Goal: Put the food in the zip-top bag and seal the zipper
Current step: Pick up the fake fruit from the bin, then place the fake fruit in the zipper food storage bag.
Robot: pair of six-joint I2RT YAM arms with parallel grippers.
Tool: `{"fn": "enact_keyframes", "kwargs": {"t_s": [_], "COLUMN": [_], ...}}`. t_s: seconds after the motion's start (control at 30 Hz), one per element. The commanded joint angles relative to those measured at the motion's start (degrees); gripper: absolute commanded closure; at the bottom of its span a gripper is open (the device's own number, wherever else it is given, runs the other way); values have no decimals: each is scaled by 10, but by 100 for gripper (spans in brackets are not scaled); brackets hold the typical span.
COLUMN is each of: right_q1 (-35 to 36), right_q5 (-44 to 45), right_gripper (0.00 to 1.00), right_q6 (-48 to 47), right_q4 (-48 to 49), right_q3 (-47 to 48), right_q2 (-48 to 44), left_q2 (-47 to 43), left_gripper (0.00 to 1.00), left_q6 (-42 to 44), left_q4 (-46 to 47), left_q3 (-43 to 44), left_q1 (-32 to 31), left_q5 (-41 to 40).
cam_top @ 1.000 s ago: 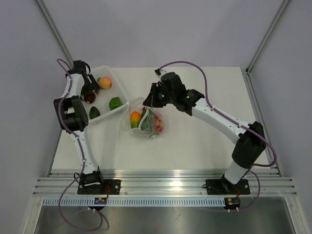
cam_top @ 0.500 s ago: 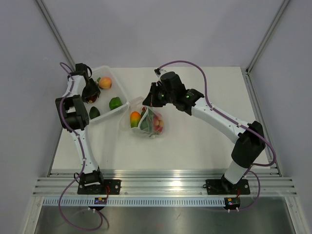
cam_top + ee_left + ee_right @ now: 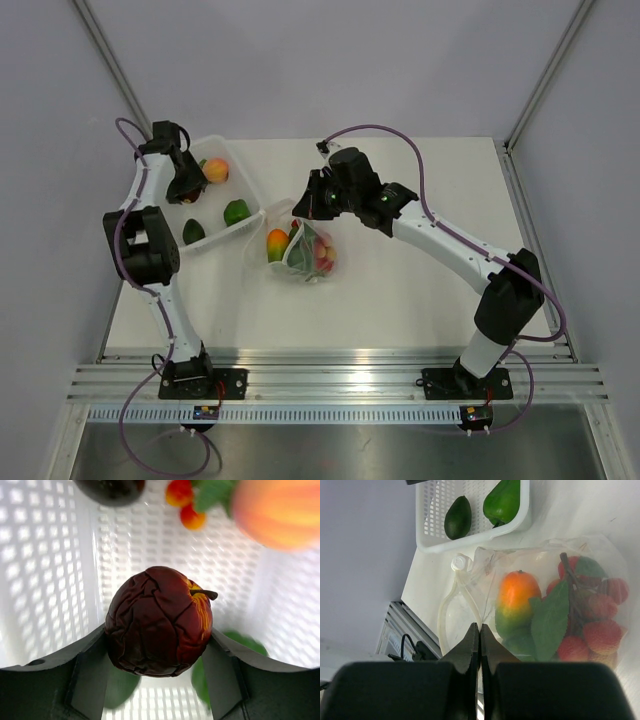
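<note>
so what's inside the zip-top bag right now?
Through the clear zip-top bag: an orange-and-green fruit, a green leaf and a cluster of red fruits. The leaf covers whatever lies beneath it, and the right gripper, jaws pinched on the bag, hides its near edge.

- Maroon fruit (image 3: pixel 159 621): deep red-brown skin veined with dark crease lines; yellow-orange streak beside a brown stem.
- Left fingers (image 3: pixel 50 690): dark grey.
- Tray (image 3: pixel 50 555): white, square-grid perforation.
- Round piece (image 3: pixel 280 510): orange shading to pinkish yellow.
- Zip-top bag (image 3: pixel 485 565): clear, colourless, with white glints.
- Mango (image 3: pixel 518 600): orange above, green below.
- Leaf (image 3: pixel 550 622): mid green.
- Berries (image 3: pixel 602 635): red, pebbled.
- Avocado (image 3: pixel 457 517): dark green.
- Pepper (image 3: pixel 504 500): bright green.
- Right fingers (image 3: pixel 467 652): black.
- Worktop (image 3: pixel 400 300): off-white.
- Arms (image 3: pixel 450 245): white links, black joints.
- Cables (image 3: pixel 375 127): purple.
</note>
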Motion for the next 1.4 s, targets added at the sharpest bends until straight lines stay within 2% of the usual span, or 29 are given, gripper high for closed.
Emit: {"fn": "enact_keyframes", "kwargs": {"t_s": [0.0, 0.17, 0.3, 0.43, 0.5, 0.67, 0.9, 1.17, 1.27, 1.33, 1.37], "right_q1": [5, 5, 5, 2, 1, -1, -1, -1, -1, -1, -1], "right_q5": [5, 7, 8, -5, -2, 10, 10, 13, 19, 25, 27], "right_gripper": [96, 96, 96, 96, 96, 96, 96, 96, 96, 96, 96], "right_q6": [0, 3, 5, 6, 8, 7, 14, 19, 18, 14, 14], "right_q4": [15, 18, 22, 27, 28, 28, 22, 22, 17, 15, 14], "right_q3": [11, 2, 1, 7, 7, -2, -3, -11, -14, -15, -15], "right_q2": [-17, -19, -15, -6, -7, -14, -16, -25, -32, -34, -36], "left_q2": [-124, -237, -328, -424, -453, -532, -549, -507, -481, -475, -471], "left_gripper": [73, 73, 73, 72, 72, 71, 70, 68, 40, 17, 12], "left_q6": [-9, 10, 32, 31, 36, 38, 79, 59, 48, 45, 45], "left_q4": [30, 22, -6, -31, -34, -54, -48, 20, 42, 50, 50], "left_q3": [-46, -111, -143, -185, -221, -282, -324, -350, -350, -342, -332], "left_q1": [-25, -59, -113, -166, -197, -242, -301, -314, -315, -320, -323], "left_q5": [-1, -4, 16, 59, 110, 156, 212, 230, 248, 253, 257]}}
